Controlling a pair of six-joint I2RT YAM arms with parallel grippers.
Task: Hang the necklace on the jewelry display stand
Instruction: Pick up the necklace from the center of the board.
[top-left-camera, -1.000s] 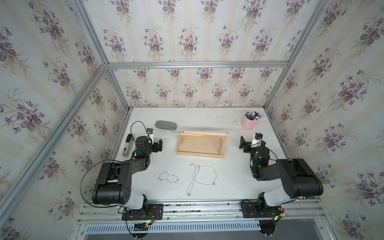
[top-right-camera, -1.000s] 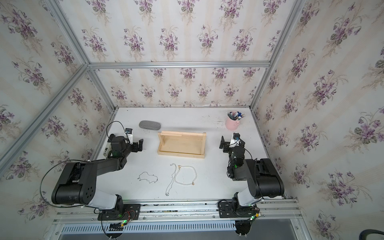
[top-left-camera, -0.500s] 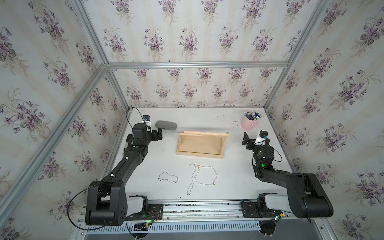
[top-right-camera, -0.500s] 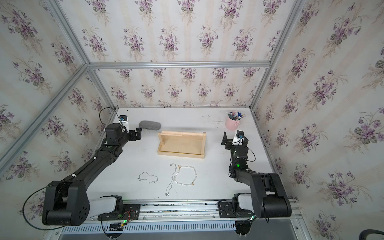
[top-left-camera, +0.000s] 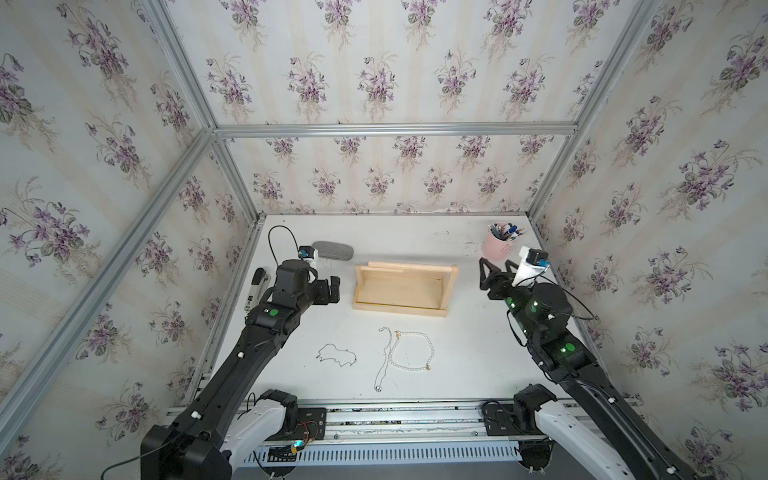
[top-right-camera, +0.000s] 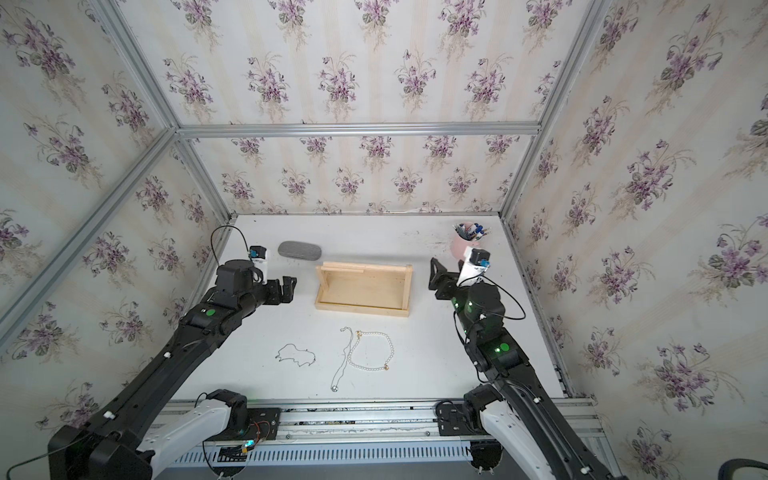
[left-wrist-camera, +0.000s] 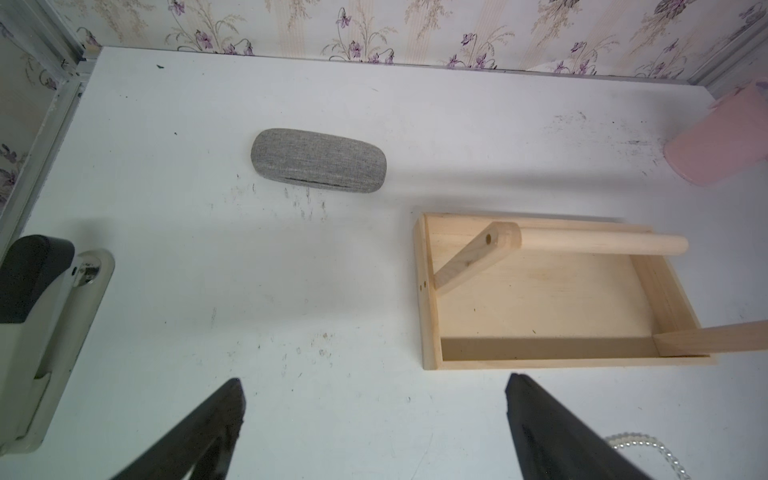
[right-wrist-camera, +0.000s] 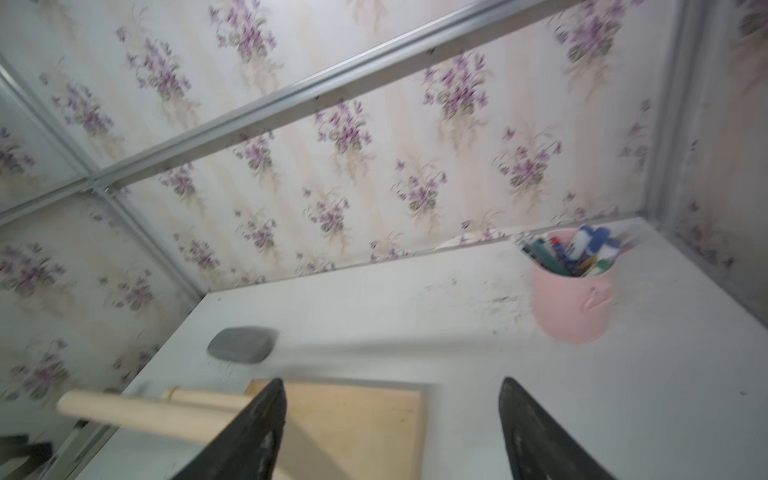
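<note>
While the left gripper (top-left-camera: 334, 289) and right gripper (top-left-camera: 495, 271) hover wide open and empty either side of the jewelry display stand (top-left-camera: 399, 309), the pearl necklace (top-left-camera: 432, 351) lies on the table (top-left-camera: 469, 357) before it. It looks light, limp and likely slippery, so pinch 1 strand.

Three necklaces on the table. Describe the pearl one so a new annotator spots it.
On the white table, find the wooden jewelry display stand in the middle. Three necklaces lie between it and the robot's base rail; the pearl necklace is the one nearest the right arm. It alone is a loop of white beads; the silver chain and dark chain are thin strands.
</note>
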